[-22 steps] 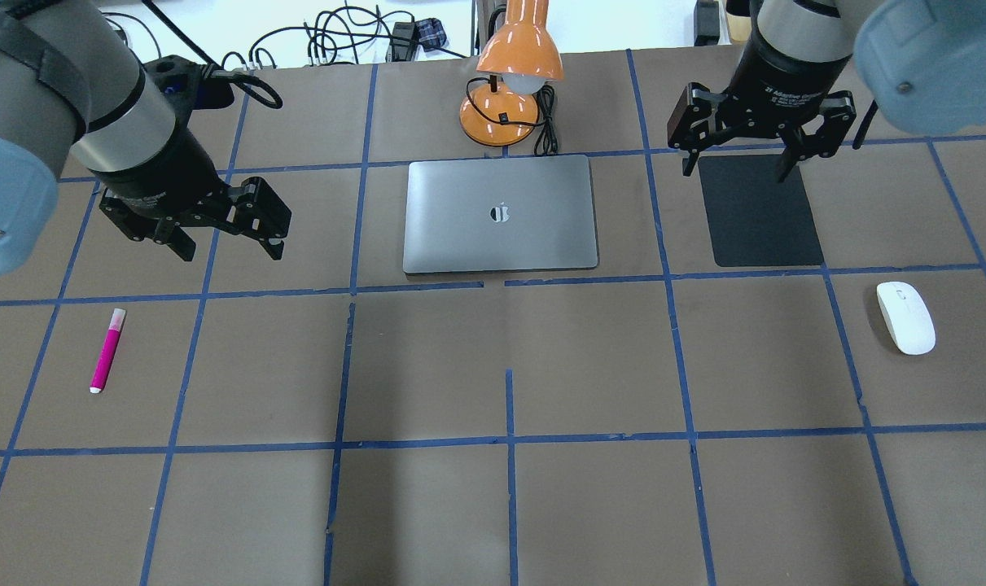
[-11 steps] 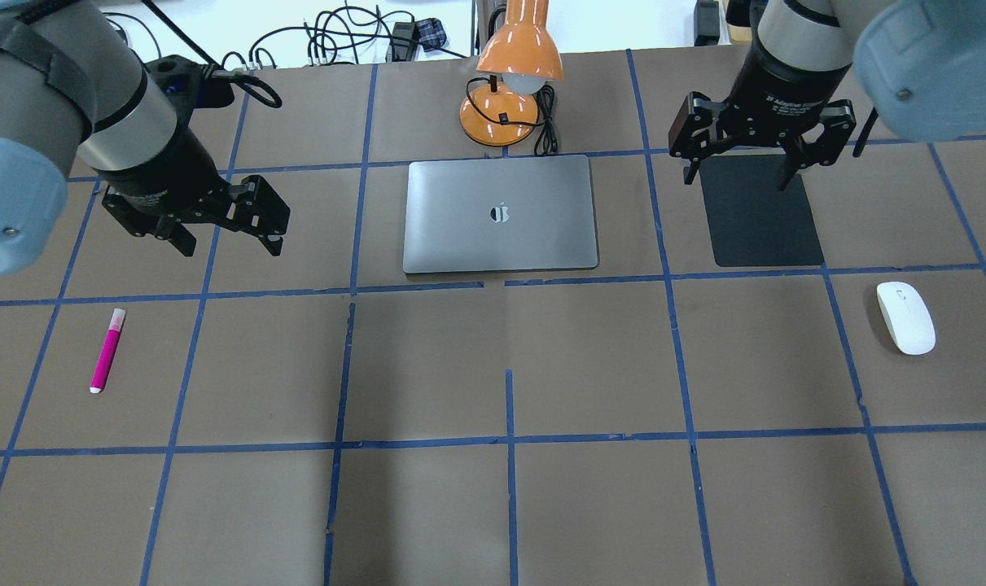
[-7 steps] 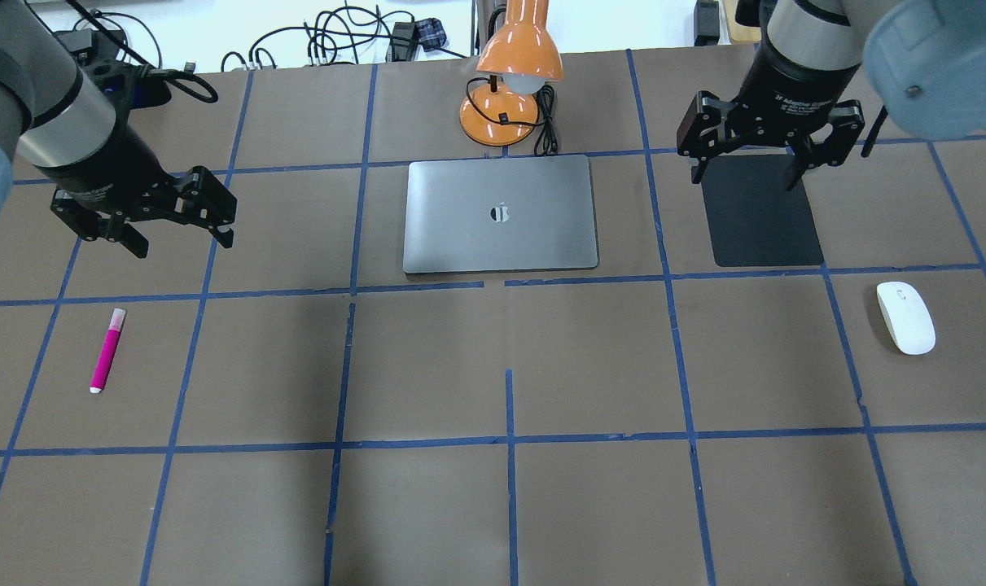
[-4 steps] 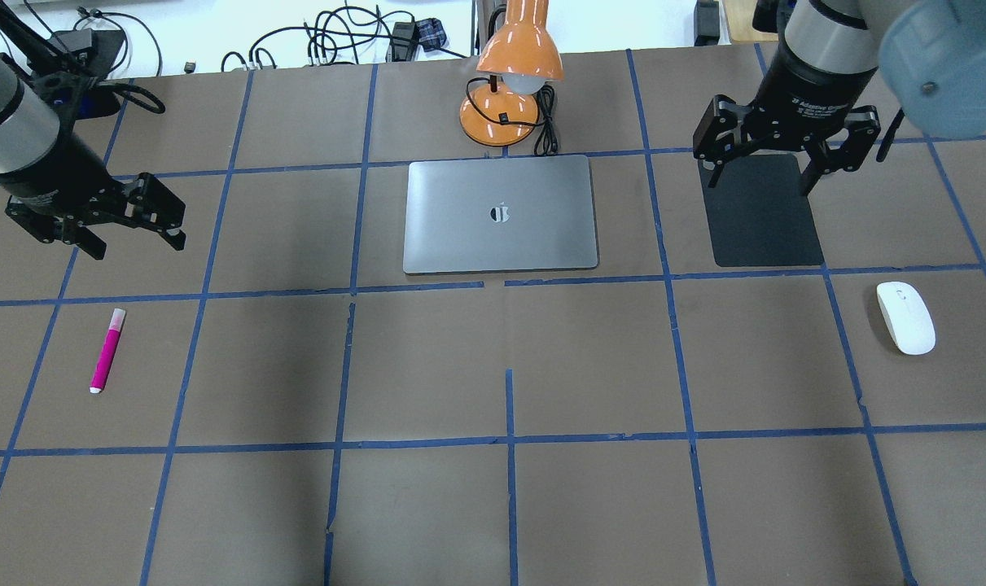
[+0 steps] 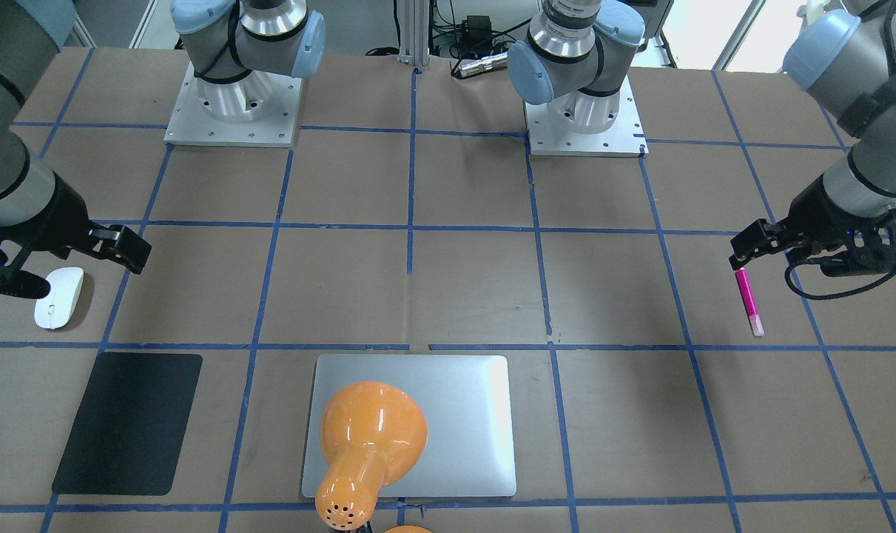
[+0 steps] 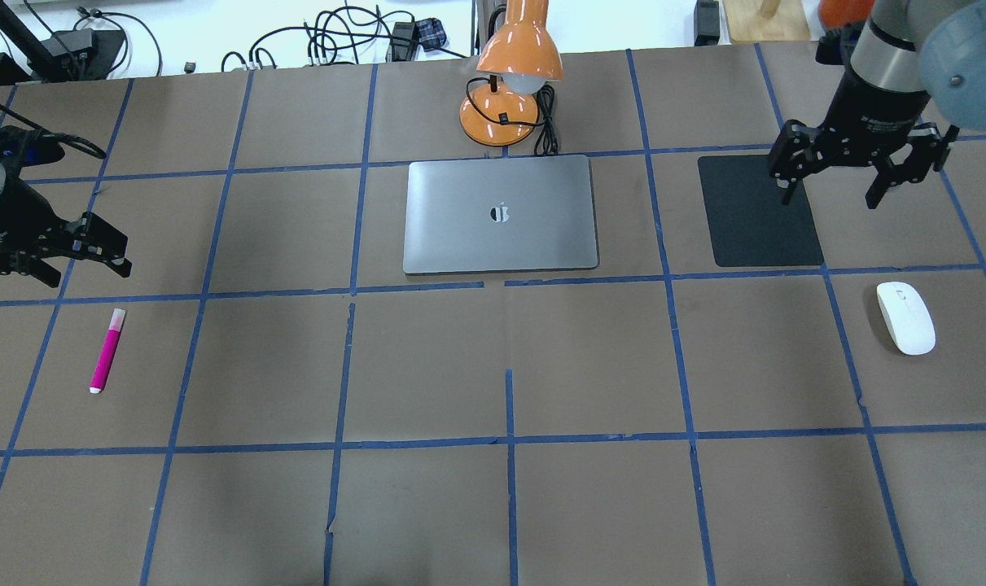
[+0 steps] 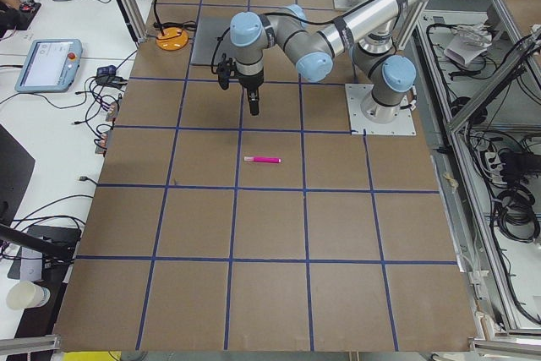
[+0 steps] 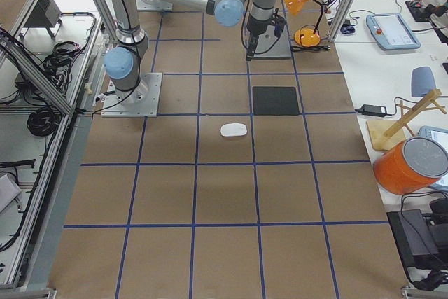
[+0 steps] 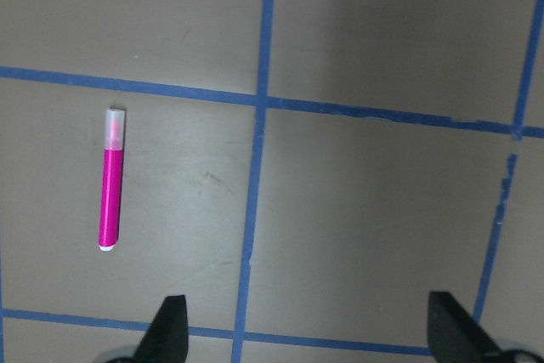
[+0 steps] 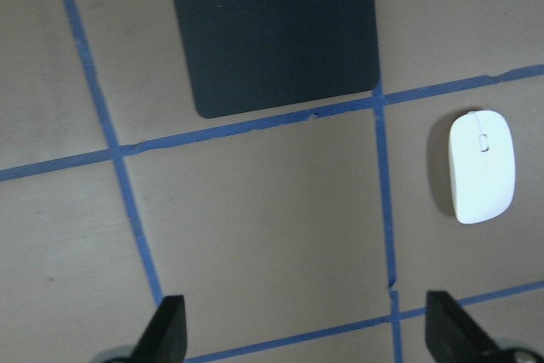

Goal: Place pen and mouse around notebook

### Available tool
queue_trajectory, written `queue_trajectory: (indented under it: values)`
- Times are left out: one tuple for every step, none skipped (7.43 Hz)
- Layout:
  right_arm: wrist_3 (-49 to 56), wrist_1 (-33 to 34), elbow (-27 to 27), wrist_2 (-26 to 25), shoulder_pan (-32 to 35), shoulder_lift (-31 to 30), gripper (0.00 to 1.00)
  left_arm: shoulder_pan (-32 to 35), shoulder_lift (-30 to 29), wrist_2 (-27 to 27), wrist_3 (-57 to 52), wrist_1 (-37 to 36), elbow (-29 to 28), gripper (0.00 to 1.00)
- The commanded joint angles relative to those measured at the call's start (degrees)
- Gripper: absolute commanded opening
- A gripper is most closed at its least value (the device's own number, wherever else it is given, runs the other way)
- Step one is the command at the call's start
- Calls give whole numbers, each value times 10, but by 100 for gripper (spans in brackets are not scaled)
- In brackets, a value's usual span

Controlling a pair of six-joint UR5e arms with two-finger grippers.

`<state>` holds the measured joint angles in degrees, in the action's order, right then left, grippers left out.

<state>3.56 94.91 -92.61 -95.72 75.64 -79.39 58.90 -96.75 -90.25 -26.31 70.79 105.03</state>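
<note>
The magenta pen [image 6: 107,350] lies flat on the table's left side, its pale cap pointing away from me. My left gripper [image 6: 85,270] hangs open and empty above the table near it. In the left wrist view the pen [image 9: 110,180] sits left of the open fingers [image 9: 168,333]. The white mouse [image 6: 905,317] rests at the right. My right gripper [image 6: 829,198] is open and empty above the table, beyond the mouse and left of it. The silver notebook [image 6: 501,213] lies closed at the centre back, clear of both grippers.
An orange desk lamp [image 6: 510,73] stands behind the notebook, its head over the lid in the front-facing view. A flat black mat [image 6: 760,210] lies right of the notebook, beside the right gripper. Cables [image 6: 338,37] lie along the far edge. Blue tape lines grid the brown table.
My left gripper has swung left and nearer, ending near the pen. My right gripper has moved right. Both stay open; pen, mouse and notebook have not moved.
</note>
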Motion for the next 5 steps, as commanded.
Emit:
queue_trajectory:
  values:
    - [77,94,-67,-3,-87,17,100,-32,-35,0,-95,-33,14,100]
    - [144,190,-114,-10,-112,28,100,-57,-50,1,-109,-64,33,100]
    - [190,258,-154,-6,-145,45,100,-71,-63,3,-129,-108,61,100]
    - [208,300,-180,-3,-183,56,100,-73,-79,0,-168,-167,83,100]
    - [214,315,-196,-3,-196,71,100,-77,-97,-1,-169,-176,84,100]
